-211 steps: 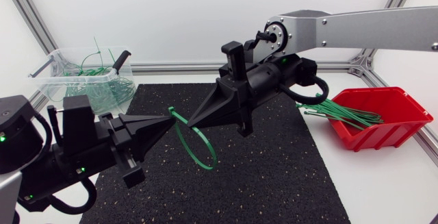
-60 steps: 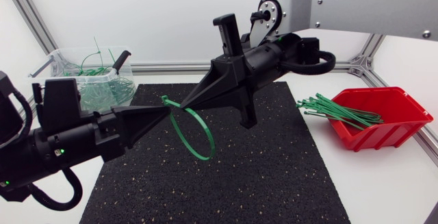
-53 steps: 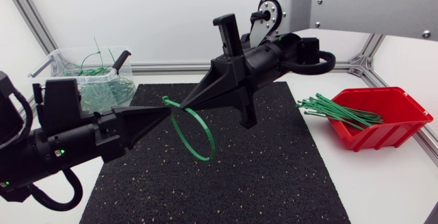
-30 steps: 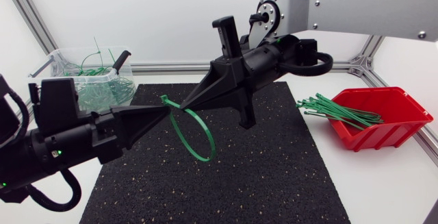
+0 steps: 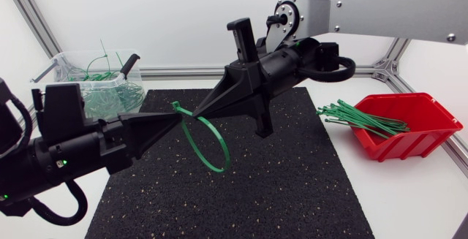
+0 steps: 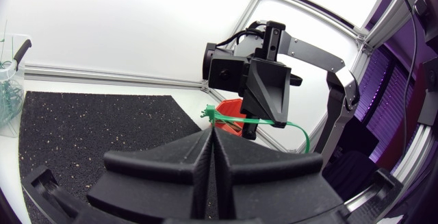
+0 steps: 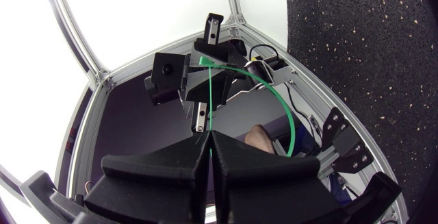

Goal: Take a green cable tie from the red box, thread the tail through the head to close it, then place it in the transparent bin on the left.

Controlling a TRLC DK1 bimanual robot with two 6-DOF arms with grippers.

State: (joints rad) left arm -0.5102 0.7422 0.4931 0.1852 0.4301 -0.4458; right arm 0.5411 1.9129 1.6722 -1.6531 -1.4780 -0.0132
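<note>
left arm [image 5: 73, 153]: chunky matte black housing, boxy block on top, couple of tiny green lights on the side
left gripper [image 5: 178, 118]: two broad black wedge fingers
left cable [image 5: 62, 208]: thick black loop under the housing
right arm [image 5: 380, 16]: flat silver-grey link, small screws, round flange at the black joint
right gripper [image 5: 195, 112]: same black wedges, black cable loop further back

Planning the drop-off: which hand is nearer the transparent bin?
Left. The left hand lies in front and right of the transparent bin; the right hand meets it from farther right, both pinching the cable tie.
</note>
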